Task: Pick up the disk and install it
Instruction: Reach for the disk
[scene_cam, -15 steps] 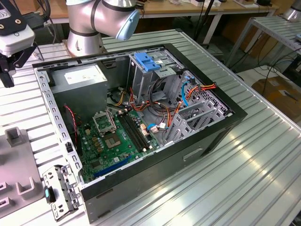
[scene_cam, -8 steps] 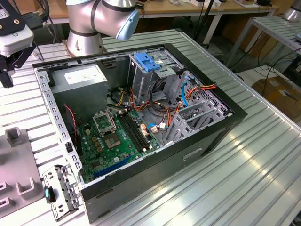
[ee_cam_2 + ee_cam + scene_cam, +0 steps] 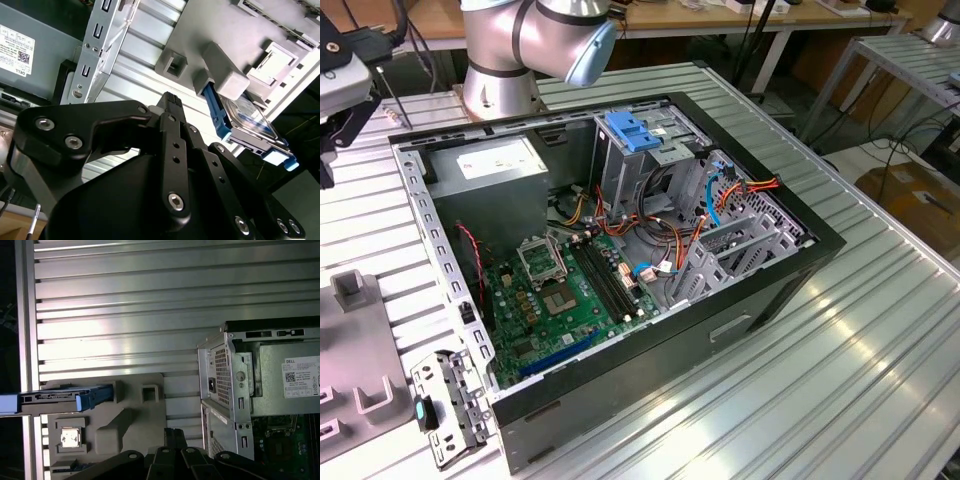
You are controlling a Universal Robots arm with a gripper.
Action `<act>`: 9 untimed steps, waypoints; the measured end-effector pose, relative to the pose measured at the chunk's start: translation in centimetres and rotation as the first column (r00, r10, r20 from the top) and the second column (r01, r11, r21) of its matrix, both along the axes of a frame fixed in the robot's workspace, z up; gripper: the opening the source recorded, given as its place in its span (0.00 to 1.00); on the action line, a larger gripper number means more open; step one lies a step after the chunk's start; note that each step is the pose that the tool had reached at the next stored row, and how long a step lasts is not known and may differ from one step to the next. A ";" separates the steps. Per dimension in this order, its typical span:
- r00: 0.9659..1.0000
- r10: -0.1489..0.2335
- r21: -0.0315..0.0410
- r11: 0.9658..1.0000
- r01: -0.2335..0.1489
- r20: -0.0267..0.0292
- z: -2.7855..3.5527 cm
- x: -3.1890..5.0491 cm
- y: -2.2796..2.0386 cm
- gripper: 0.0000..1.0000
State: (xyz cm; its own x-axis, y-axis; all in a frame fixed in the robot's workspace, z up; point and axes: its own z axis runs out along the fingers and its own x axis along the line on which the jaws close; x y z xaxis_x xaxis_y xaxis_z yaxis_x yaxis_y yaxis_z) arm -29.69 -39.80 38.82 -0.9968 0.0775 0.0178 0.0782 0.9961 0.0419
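Disk (image 3: 60, 399) on edge in the grey fixture (image 3: 130, 415) — gripper (image 3: 173, 434) apart from it.
Fingers (image 3: 169, 437) pressed together on nothing; open computer case (image 3: 235, 375) just beside the fixture.

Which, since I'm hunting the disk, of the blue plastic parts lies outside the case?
The disk with blue side rails, on the grey fixture beside the case; the ribbed blue latch sits inside.

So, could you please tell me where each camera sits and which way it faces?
Exterior view: off the arm, looking down into the open computer case; the arm shows.
First wrist view: on the arm, looking past the gripper at the disk in its grey holder.
Second wrist view: on the arm, past the gripper toward the same disk.
Shared: all three show the computer case.
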 end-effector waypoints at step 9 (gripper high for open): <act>1.000 0.000 0.000 1.000 0.000 0.000 -0.02 -2.05 0.00 0.11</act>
